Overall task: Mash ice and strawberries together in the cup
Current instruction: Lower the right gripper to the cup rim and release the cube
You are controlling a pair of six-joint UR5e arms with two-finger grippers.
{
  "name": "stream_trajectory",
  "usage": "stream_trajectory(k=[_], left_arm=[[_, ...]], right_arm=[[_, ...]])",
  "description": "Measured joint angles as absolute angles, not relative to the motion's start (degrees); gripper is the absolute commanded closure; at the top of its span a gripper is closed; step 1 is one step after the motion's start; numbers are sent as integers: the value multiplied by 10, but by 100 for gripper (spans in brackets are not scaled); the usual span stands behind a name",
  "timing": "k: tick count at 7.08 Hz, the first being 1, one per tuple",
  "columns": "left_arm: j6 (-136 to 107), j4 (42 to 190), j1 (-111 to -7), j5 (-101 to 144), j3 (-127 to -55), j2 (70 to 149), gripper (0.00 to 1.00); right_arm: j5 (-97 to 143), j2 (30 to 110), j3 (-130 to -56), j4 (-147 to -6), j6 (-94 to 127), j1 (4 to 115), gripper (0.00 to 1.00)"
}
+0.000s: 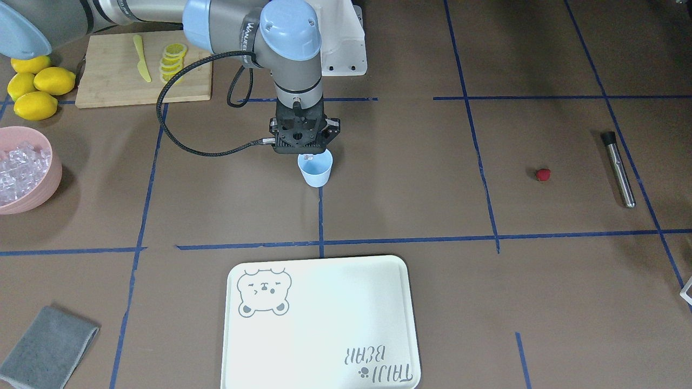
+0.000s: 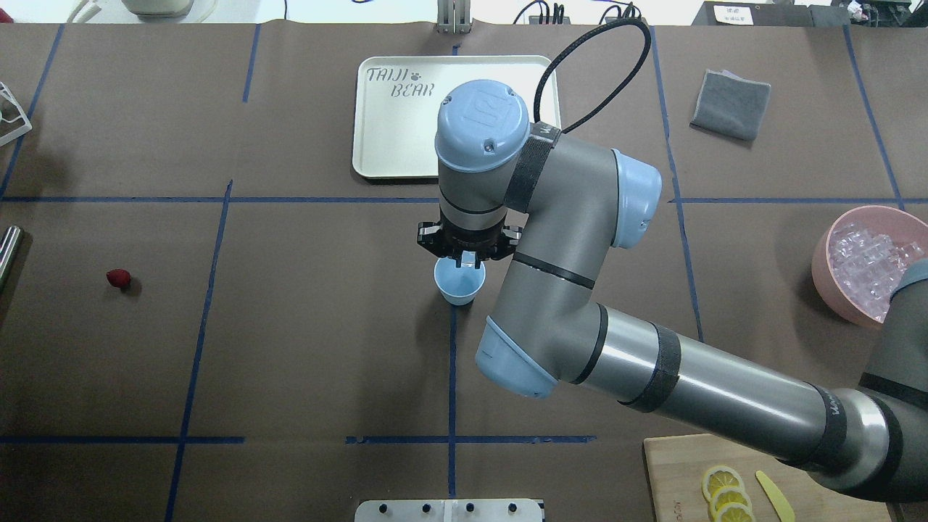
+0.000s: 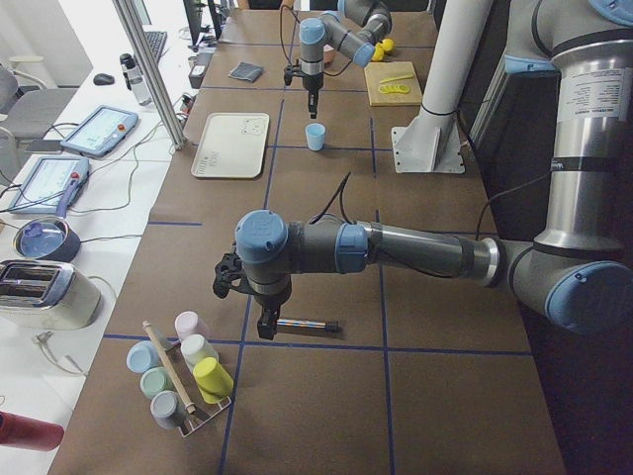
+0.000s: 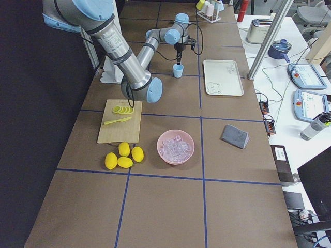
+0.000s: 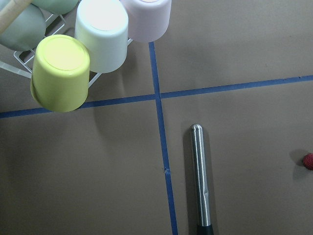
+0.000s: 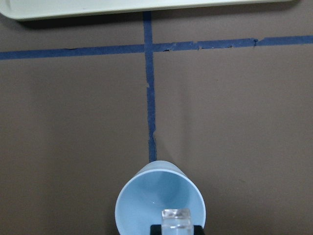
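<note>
Your right gripper [image 1: 308, 155] hangs straight down over the cup [image 1: 317, 174]. Its fingers are closed on one ice cube [image 6: 176, 218], held just above the cup's open mouth. The cup stands upright on a blue tape line near the table's middle.

More ice [image 1: 19, 165] fills the pink bowl [image 1: 53, 181], well off on the right arm's side. The strawberry [image 1: 543, 174] lies on the table well apart from the cup, near a steel rod [image 1: 619, 168] with a black end.

Your left gripper [image 3: 265, 327] hovers high above the table near that rod. It shows in the side view only, so you cannot tell how far it is open.

The tray [image 2: 406, 138] reads "TAIJI BEAR" with a paw mark, and a bear face is drawn in one corner. A strap on the right arm carries white lettering that starts "WANJEE"; the rest is hidden. The wrist joint's cap shows a "UR" logo.
</note>
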State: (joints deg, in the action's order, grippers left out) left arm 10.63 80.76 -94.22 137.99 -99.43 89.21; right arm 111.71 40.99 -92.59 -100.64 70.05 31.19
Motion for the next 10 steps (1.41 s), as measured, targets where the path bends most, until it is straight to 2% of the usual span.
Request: stream_trajectory(k=[3,4,5,6,7,9,10], left_arm=[[106,808,-942,1380,-994,892,0],[106,808,-942,1380,-993,892,0],[106,808,-942,1380,-993,892,0],[106,808,-942,1380,-993,892,0],[106,808,-942,1380,-993,892,0],[106,808,-942,1380,-993,892,0],[106,808,-942,1380,-993,892,0]], right_arm=[[1115,401,-916,-1005,701,306,96],[1115,399,-914,-1005,701,305,86],[1115,398,-913,-1005,701,305,68],[1115,398,-913,-1005,701,305,56],[1115,398,-912,-1005,701,305,49],[1115,397,-912,-1005,701,305,42],[1115,397,-912,-1005,701,305,33]])
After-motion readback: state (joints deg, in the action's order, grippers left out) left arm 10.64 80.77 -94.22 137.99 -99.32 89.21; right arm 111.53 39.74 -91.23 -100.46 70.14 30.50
